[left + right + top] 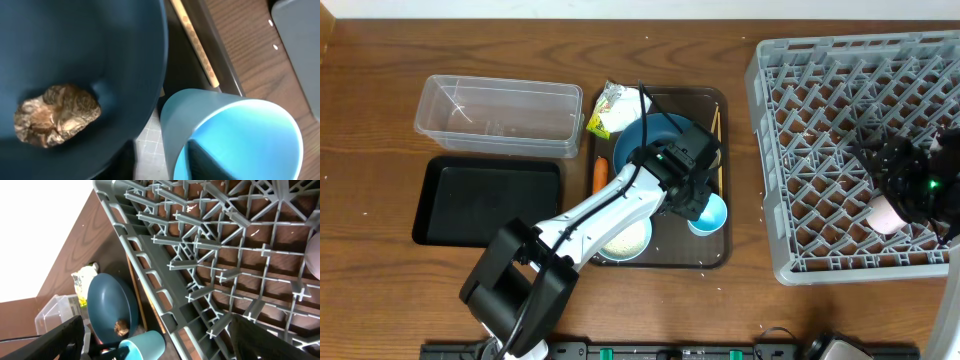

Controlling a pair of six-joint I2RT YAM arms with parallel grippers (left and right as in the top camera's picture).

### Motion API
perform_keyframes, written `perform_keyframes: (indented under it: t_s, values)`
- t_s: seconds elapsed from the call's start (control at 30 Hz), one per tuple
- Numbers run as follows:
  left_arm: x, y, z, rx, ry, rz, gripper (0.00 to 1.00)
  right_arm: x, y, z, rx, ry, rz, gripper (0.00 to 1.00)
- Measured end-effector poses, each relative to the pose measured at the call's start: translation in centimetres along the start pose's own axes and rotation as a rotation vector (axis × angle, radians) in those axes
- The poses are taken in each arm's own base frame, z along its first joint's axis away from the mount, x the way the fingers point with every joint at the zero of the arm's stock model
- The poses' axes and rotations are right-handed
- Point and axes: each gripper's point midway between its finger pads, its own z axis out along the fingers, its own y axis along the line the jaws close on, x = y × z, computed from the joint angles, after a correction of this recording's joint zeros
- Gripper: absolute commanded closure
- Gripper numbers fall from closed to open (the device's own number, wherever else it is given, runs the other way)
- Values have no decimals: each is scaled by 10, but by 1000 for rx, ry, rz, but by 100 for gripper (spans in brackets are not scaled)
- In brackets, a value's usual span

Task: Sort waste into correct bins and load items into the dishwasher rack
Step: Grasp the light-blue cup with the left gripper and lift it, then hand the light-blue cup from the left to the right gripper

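My left gripper (698, 203) (162, 156) is open astride the wall of the light-blue cup (708, 214) (235, 135): one finger inside, one outside with a small gap. The cup stands on the brown serving tray (720, 100) next to the dark-blue bowl (652, 133) (75, 45), which holds the brown food lump (55, 115). The chopsticks (715, 125) (195, 42) lie by the bowl. The wrapper (610, 108), carrot (600, 175) and white bowl with rice (625, 240) are on the tray. My right gripper (908, 190) (157, 325) is open and empty over the rack (840, 150) (225, 255), beside the pink cup (885, 213).
The clear tub (495, 112) stands at the back left with the black tray (485, 198) in front of it. The left arm reaches across the serving tray from the front edge. The rack fills the right side of the table.
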Motion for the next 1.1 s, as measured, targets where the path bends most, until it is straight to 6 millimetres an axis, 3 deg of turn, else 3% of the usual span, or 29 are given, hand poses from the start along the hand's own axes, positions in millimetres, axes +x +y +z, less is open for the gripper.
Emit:
perform_keyframes:
  t_s: [0.2,0.33,0.4,0.47,0.53,0.63,0.73,0.9,1.1]
  values:
    - [5,-1,0,7,23,-1,94,1,-1,0,4,2,-2,12]
    - [16,1,-16,31,59,-23,94,1,-1,0,5,4,-23,13]
    - [11,3,-37,64,25,-46,94,1,0,0,-1,6,-51,16]
    - [-1,7,-69,121,-54,-77,94,4,5,0,-28,16,-103,23]
    - [-15,16,-110,192,-161,-119,94,9,14,0,-77,37,-151,23]
    - [-33,31,-172,313,-323,-170,94,27,44,2,-217,101,-264,23]
    - [-39,37,-212,460,-412,-186,94,53,83,3,-382,176,-392,23]
    - [-37,26,-241,718,-422,-173,94,107,150,2,-642,284,-651,26]
    - [-31,10,-258,868,-402,-137,94,169,210,-10,-896,337,-936,28]
